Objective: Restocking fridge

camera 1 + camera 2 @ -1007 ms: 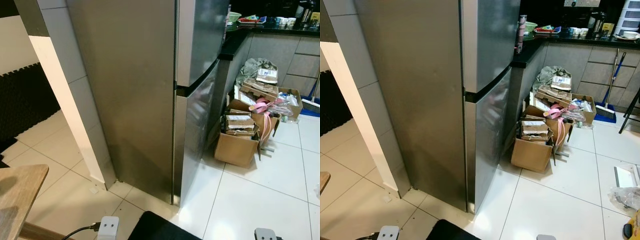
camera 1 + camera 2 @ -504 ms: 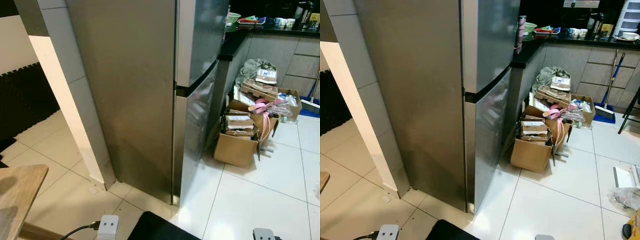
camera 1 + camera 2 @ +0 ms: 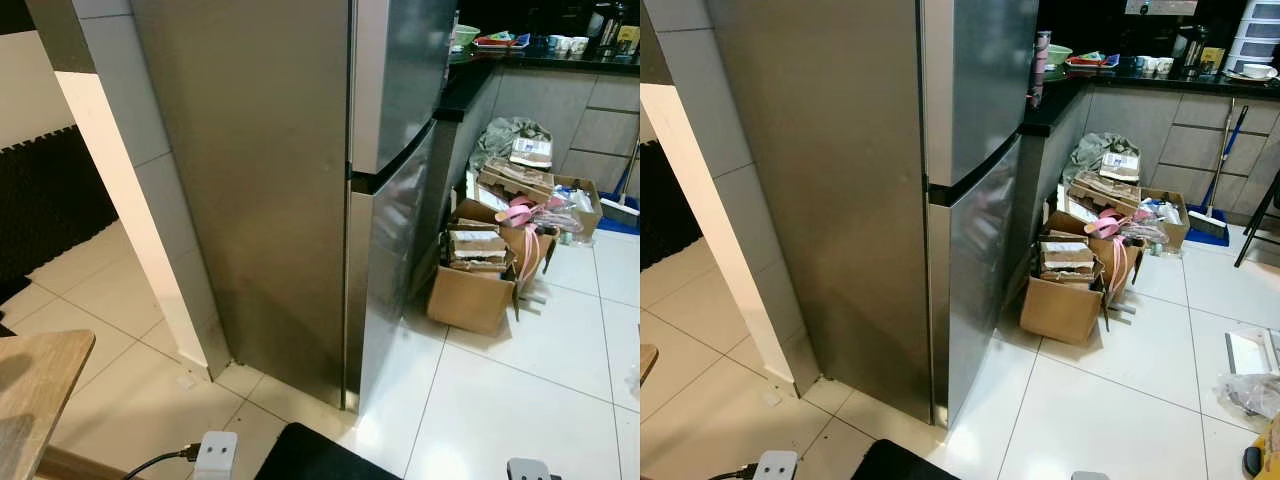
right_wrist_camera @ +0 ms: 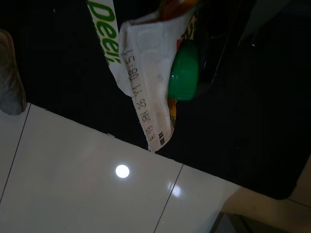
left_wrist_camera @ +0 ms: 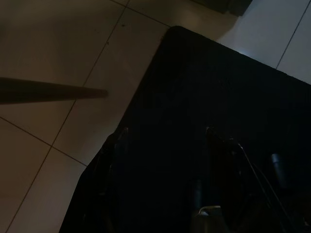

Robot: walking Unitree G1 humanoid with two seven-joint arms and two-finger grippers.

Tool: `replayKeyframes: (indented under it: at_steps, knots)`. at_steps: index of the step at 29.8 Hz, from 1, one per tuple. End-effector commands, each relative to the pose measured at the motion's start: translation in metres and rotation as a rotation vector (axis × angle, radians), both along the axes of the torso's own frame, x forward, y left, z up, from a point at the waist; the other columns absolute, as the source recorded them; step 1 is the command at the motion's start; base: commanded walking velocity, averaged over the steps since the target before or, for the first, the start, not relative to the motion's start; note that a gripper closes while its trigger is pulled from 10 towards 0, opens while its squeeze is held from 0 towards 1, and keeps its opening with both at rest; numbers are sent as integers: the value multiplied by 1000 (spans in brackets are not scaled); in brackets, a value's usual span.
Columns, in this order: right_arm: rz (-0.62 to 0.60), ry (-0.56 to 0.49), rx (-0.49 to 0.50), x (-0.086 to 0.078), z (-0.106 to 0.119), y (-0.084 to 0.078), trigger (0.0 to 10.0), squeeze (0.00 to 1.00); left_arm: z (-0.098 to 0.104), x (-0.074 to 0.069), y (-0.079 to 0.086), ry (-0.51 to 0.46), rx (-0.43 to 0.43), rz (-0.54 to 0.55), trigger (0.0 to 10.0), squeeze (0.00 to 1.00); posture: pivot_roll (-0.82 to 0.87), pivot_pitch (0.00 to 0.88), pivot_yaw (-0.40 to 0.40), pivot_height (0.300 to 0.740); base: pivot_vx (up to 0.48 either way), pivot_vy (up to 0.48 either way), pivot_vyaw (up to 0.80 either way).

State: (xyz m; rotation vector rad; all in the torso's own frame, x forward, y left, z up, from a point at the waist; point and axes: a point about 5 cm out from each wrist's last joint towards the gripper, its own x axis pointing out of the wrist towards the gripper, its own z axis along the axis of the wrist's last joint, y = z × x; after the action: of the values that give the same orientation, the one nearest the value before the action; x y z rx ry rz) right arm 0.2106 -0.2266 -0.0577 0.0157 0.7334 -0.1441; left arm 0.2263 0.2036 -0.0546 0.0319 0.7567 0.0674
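Meanwhile we stand scarcely nearer than a second ago before the closed fridge [image 3: 300, 190], our right gripper [image 4: 194, 53] clamped on a green-capped carton [image 4: 146, 73], our left gripper's [image 5: 165, 141] opening too dark to judge.

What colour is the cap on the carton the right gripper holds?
Green cap, clearest in the right wrist view.

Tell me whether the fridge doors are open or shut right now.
Shut. Both doors of the fridge sit flush with the cabinet, only a thin dark seam between upper and lower door, and no interior shows.
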Motion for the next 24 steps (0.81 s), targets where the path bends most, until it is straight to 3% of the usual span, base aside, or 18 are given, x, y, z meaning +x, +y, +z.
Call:
replayKeyframes:
  at_steps: [1, 24]
  knots:
    - [7, 26, 3, -6, -4, 1, 10000, 0, -2, -5, 9, 24, 25, 6, 10000, 0, -95, 103, -3, 740, 0, 0, 0]
    - [19, 33, 3, -4, -4, 3, 10000, 0, -2, -6, 10, 13, 15, 19, 10000, 0, -79, 94, -22, 740, 0, 0, 0]
